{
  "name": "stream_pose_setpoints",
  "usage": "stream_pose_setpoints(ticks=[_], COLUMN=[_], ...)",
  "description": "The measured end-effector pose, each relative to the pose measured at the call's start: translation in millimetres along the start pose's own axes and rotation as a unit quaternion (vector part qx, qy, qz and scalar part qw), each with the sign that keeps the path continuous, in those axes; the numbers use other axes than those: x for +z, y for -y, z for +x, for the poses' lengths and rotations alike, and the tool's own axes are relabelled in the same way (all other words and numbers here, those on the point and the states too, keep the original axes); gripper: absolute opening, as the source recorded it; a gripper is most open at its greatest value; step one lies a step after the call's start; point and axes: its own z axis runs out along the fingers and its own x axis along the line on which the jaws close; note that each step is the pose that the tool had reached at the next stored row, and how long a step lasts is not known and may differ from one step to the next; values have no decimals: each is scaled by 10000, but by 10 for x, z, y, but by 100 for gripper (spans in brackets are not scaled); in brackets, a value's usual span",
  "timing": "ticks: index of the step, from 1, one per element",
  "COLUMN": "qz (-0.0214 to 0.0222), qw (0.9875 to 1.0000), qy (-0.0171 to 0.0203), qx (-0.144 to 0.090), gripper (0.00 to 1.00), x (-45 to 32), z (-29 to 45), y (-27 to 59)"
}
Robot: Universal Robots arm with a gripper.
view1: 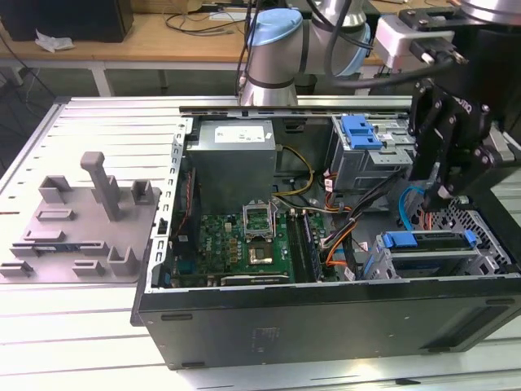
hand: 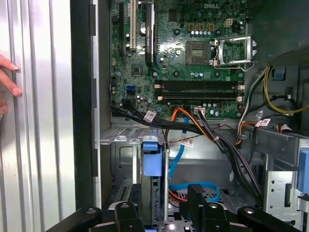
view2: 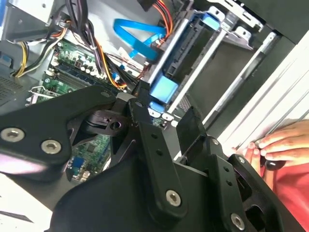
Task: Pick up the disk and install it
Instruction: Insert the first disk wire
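Ribbed grey metal bench (view1: pixel 98 122) is carrying the open black computer case (view1: pixel 326 314), centre-right of the exterior view. Silver hard drive disk with blue plastic frame (view1: pixel 427 251) is sitting in the case's lower-right bay. Black claw (view1: pixel 440 195) is hovering just above it, fingers parted clear of its blue tabs, gripping nothing. Person's hand (hand: pixel 7 84) is resting on the bench.

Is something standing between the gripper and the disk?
Nothing visible does: the gripper hangs just above the disk. A blue cable loops close beside the gripper, on the exterior view's left.
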Motion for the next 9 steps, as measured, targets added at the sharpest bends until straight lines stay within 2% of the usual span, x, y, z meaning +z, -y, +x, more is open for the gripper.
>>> stream_pose_setpoints(ticks=[2,4,5,9], qz=[0,-1,-2,-8], qw=[10000,9999,9998,9996], qy=[-63,-166,-203,-277], qx=[-4,-5,-2,15], gripper=[51,51,51,51], x=[-3,-6,-6,-6], z=[-68,-133,-154,-202], y=[0,5,10,46])
